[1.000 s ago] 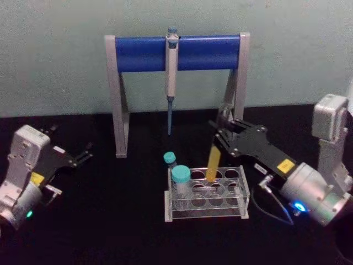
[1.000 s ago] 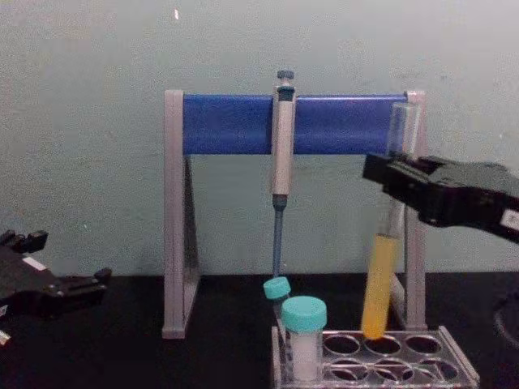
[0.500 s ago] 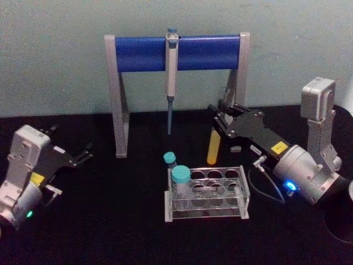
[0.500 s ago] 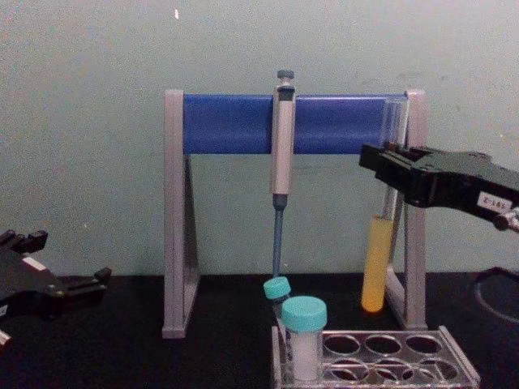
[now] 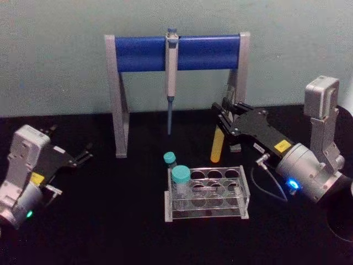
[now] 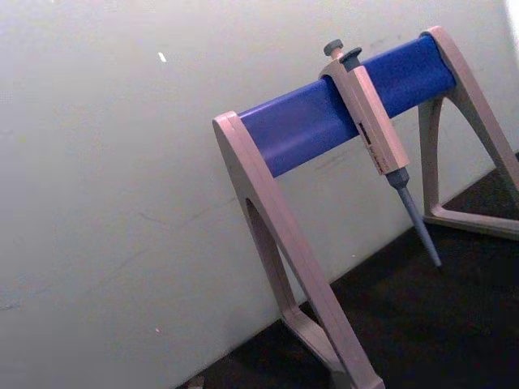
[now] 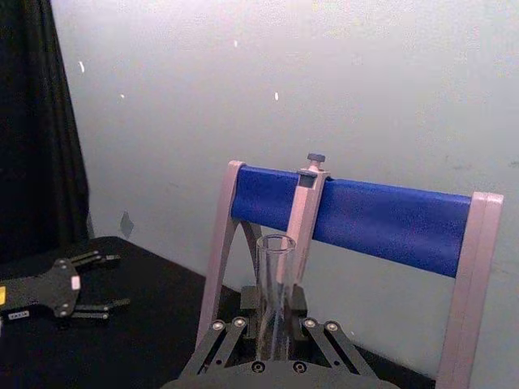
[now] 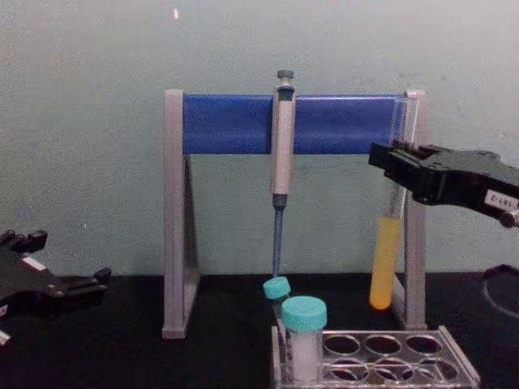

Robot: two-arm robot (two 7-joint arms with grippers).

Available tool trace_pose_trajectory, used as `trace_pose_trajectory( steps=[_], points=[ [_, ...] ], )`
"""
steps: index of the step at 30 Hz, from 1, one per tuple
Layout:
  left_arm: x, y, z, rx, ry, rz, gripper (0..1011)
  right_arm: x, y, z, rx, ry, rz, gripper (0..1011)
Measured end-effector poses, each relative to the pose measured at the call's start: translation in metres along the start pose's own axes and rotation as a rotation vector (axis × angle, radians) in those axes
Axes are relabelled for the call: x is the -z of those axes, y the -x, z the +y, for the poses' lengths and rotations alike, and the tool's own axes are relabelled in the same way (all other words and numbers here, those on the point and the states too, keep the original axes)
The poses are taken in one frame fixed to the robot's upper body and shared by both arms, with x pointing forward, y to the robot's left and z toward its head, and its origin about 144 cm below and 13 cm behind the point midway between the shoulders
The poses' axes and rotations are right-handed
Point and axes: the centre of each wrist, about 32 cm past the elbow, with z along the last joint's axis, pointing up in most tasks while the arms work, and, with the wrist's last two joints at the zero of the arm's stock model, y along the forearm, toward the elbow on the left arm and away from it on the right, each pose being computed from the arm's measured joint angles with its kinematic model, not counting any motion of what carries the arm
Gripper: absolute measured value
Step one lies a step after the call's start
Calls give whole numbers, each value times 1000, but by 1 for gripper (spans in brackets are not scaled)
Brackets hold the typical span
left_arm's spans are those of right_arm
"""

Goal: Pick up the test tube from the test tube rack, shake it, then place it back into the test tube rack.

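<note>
**Right arm.** The right gripper [image 5: 222, 122] is over the table [image 5: 110, 232], beyond the far edge of the test tube rack [image 5: 207, 214] and in front of the right leg of the grey stand with the blue crossbar [image 5: 176, 52]. Its jaws are closed on the clear upper part of the test tube [image 5: 216, 149], below the open mouth. The right wrist view shows the glass standing up between the jaws [image 7: 276, 332].

**Test tube.** It is out of the rack and held in the air. Its long axis is close to vertical. In the chest view [image 8: 385, 259] the mouth leans slightly toward the robot's right. The yellow liquid sits in the lower part, below the jaws. The round bottom hangs above the level of the rack's rim [image 8: 454, 356] and touches nothing.

**Governing relation.** The tube hangs straight down from the jaws. The rack lies nearer the robot and lower than the tube's bottom. Returning it would, in my judgement, mean bringing the tube toward the robot, over an empty hole, and lowering it along its own axis. The slight lean risks catching a hole's edge.

**Rack.** A white vial with a teal cap [image 5: 180, 175] stands in the rack's near left corner. The holes on the right side look free.

**Left arm.** The left gripper [image 5: 85, 153] is parked at the table's left, well apart from the rack, with its jaws parted and empty.

**Status.** Pick-up appears complete. The tube is not yet replaced.
</note>
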Motion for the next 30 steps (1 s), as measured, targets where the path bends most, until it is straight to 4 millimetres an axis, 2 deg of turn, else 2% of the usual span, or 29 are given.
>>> trace_pose_trajectory(
  steps=[20, 30],
  points=[
    [0, 0, 0, 0, 0, 0, 1001, -1, 1, 0, -8, -1, 1, 224],
    [0, 0, 0, 0, 0, 0, 1001, 0, -1, -8, -69, -1, 1, 224]
  ],
)
